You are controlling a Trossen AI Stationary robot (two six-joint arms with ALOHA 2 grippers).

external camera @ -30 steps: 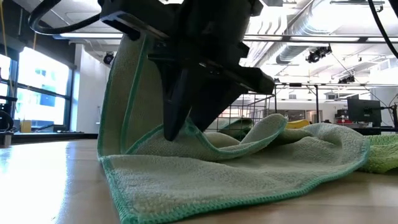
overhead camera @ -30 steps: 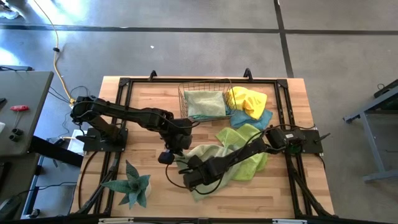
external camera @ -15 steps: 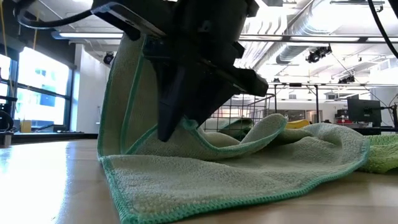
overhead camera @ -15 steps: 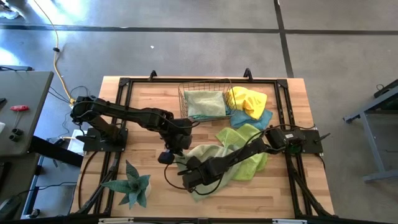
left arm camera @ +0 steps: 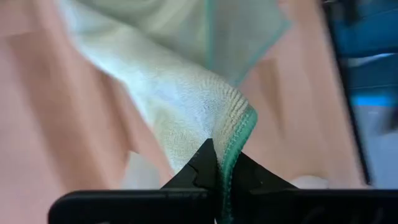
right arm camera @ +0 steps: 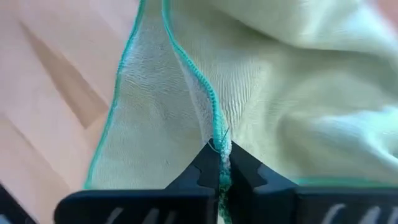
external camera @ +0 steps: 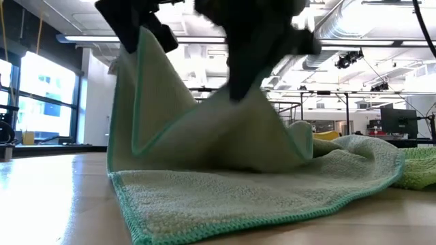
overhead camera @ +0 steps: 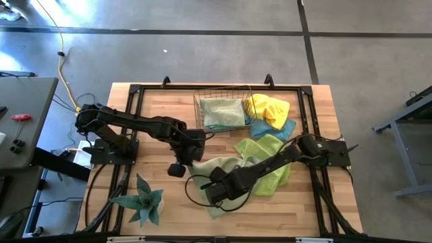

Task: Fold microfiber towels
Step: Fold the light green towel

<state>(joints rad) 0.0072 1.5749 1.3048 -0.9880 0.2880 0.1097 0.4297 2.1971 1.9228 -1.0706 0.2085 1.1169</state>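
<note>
A pale green microfiber towel (overhead camera: 223, 164) with a teal hem lies partly spread on the wooden table near the front middle. Its lower layer (external camera: 259, 197) is flat on the wood. My left gripper (overhead camera: 177, 169) is shut on a raised corner at the towel's left. My right gripper (overhead camera: 214, 194) is shut on a hemmed edge nearer the front and holds it up in a peak (external camera: 235, 102). A lime green towel (overhead camera: 270, 169) lies crumpled under the right arm. My left gripper pinches the towel's teal-hemmed edge (left arm camera: 239, 134) between its two fingertips, close to a corner. The fingers slant down from above. The held part stands up off the table (external camera: 129, 75), and the cloth hangs from it to the layer lying below. My right gripper pinches the teal-stitched edge (right arm camera: 214, 127) between its fingertips, coming from above and pointing steeply down. That edge is lifted clear of the table. The cloth falls away from it on both sides, slack, with the rest of the towel on the wood.
A copper wire basket (overhead camera: 197, 101) at the back middle holds a folded pale green towel (overhead camera: 221, 113). A yellow towel (overhead camera: 268, 108) and a light blue one (overhead camera: 285, 128) lie to its right. A spiky green plant (overhead camera: 143, 200) stands front left. Black frame rails (overhead camera: 135, 128) border the table.
My right gripper has shut on the towel's edge and risen, pulling that edge up from a low fold into a tall peak. The towel's bottom layer has stayed flat on the table. My left gripper has kept its raised corner where it was.
</note>
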